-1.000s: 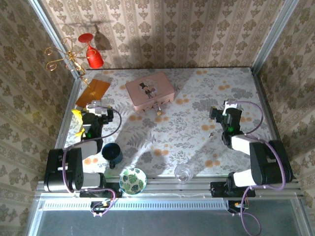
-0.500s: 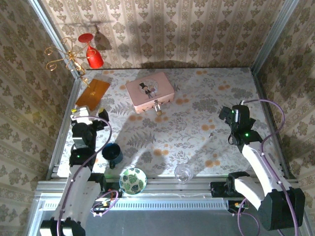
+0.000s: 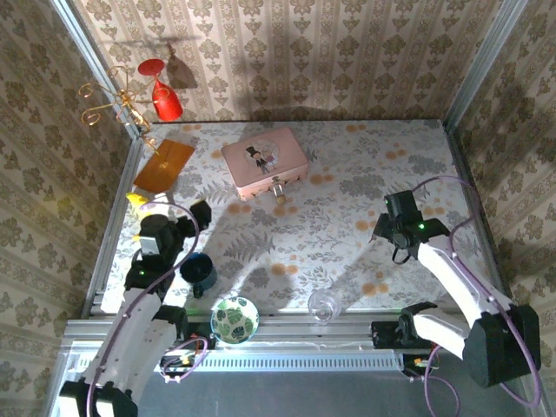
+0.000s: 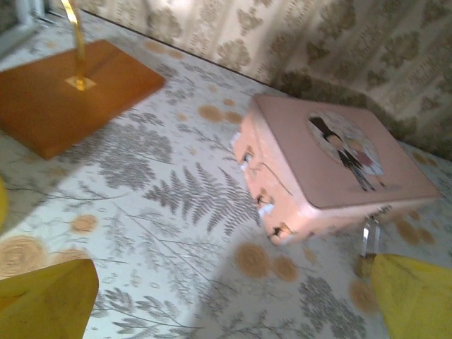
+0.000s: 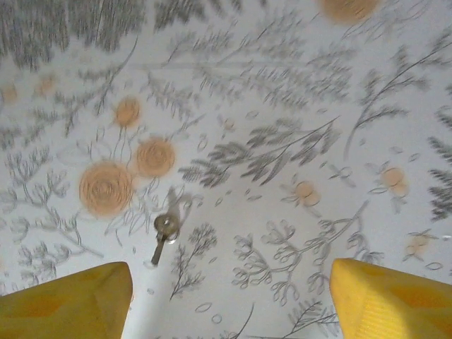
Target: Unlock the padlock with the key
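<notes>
Now, the key (image 5: 162, 236) is seen lying flat on the worktop (image 5: 296, 106), just under the right pincer (image 5: 226, 304) and nearer to one yellow finger (image 5: 63, 300) than to the other. This pincer is open, its fingers are set far apart, and nothing is held in it. The left pincer (image 4: 226, 304) is opened wide too, and nothing is held in it. It is pointed at the pink box (image 4: 332, 162). The padlock (image 4: 369, 236) is hung at the front of the box, well apart from the key.

The step in hand is judged to be picking up the key. To do it well, the right pincer should first be moved a little sideways, so that the key is put in the middle between the fingers. Then it should be brought straight down until the worktop is almost touched. The key is thin and flat, so it is best grabbed by the round head. The thin end should be left sticking out, because that part has to be pushed into the padlock. The fingers should be closed slowly, so that the key is not flicked away. The box may need to be held steady by the left pincer.
</notes>
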`<state>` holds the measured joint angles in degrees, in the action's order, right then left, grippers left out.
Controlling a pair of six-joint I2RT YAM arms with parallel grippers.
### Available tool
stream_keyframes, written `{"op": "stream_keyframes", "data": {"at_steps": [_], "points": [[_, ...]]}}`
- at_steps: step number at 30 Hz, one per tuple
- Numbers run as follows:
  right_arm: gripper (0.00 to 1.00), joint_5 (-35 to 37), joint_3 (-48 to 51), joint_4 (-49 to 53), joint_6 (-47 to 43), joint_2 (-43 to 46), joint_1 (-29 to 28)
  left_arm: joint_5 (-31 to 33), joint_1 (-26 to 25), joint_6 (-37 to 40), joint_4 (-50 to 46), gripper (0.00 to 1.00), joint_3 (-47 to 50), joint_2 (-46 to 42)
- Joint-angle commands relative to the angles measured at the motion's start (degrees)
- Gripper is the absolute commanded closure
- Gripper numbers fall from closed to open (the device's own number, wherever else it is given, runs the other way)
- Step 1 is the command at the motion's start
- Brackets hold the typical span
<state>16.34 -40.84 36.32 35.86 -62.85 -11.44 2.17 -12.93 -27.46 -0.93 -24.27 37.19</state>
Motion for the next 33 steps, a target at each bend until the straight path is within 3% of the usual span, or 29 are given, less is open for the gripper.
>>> {"op": "stream_keyframes", "data": {"at_steps": [1,5,10,16,33], "points": [[0.34,-5.59,-2.20,-0.72,2.24,-3.79,-0.59,1.23,-4.29,-0.07,0.96,0.00,-3.32,0.65],[0.41,-9.03,-3.07,-3.13,2.53,-8.99,-0.68,3.67,-7.45,0.37,1.39,0.00,-3.83,2.19],[0.54,-11.84,-3.83,-4.73,2.90,-14.77,-0.67,3.58,-7.81,0.47,0.82,0.00,-5.05,4.48],[0.61,-12.45,-4.81,-5.27,3.10,-18.99,-0.67,2.92,-7.89,0.89,0.40,0.00,-6.22,6.46],[0.66,-11.69,-4.57,-7.25,5.01,-24.45,-2.14,2.04,-7.90,1.01,0.09,0.00,-6.23,7.11]]}}
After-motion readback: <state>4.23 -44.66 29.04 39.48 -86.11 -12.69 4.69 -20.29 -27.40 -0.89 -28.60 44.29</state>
